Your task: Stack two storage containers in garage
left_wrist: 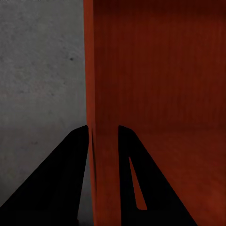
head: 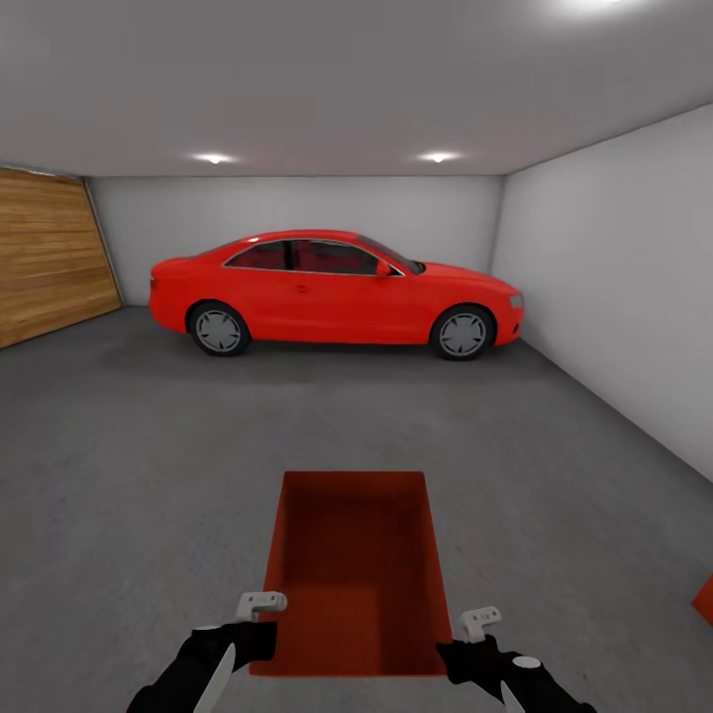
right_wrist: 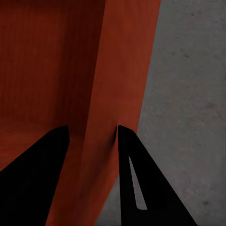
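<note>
Garage: grey concrete floor (head: 129,475), white walls, red car (head: 335,292) ahead. Left hand (left_wrist: 103,136) and right hand (right_wrist: 92,136) each clamped a side wall of the storage container (head: 352,569).

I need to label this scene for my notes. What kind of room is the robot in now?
Most likely a garage: a red car is parked by the far wall, the floor is dark grey concrete, and a wood-plank door fills the left side. Both grippers hold an orange-red storage container.

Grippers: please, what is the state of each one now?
Left gripper: closed on the storage container's left wall.
Right gripper: straddles its right wall; a gap shows beside one finger, so the grip cannot be told.
</note>
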`<state>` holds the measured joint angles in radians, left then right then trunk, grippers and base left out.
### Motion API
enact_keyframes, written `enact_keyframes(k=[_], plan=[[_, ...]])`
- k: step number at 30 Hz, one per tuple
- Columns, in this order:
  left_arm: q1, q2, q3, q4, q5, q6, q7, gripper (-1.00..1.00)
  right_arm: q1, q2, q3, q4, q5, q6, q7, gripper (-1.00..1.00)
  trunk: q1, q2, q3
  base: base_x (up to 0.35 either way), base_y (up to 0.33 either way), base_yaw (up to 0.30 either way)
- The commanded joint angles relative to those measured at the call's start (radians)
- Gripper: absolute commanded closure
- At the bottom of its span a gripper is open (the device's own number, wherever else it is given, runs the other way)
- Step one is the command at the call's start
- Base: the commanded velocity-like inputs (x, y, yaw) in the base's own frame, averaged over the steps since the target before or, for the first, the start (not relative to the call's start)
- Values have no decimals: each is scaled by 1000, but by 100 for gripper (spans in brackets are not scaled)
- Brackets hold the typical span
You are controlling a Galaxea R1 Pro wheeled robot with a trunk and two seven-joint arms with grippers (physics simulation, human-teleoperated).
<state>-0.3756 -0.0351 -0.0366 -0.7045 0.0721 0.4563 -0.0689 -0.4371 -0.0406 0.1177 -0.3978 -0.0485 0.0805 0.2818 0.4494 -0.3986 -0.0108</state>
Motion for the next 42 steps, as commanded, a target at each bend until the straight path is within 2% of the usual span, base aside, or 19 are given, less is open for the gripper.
enact_keyframes(k=[1,14,30,42], plan=[[0,-8,-10,-3,11,-37,4,100,0,28,-1,2,9,7,4,100,1,-1,-1,69,0,0],[0,-8,-10,-3,11,-37,4,100,0,28,-1,2,9,6,4,100,1,-1,-1,217,0,0],[0,-8,-11,-3,11,-37,4,100,0,28,-1,2,9,6,4,100,1,-1,-1,19,0,0],[0,-8,-10,-3,11,-37,4,100,0,28,-1,2,9,6,4,100,1,-1,-1,285,0,0]])
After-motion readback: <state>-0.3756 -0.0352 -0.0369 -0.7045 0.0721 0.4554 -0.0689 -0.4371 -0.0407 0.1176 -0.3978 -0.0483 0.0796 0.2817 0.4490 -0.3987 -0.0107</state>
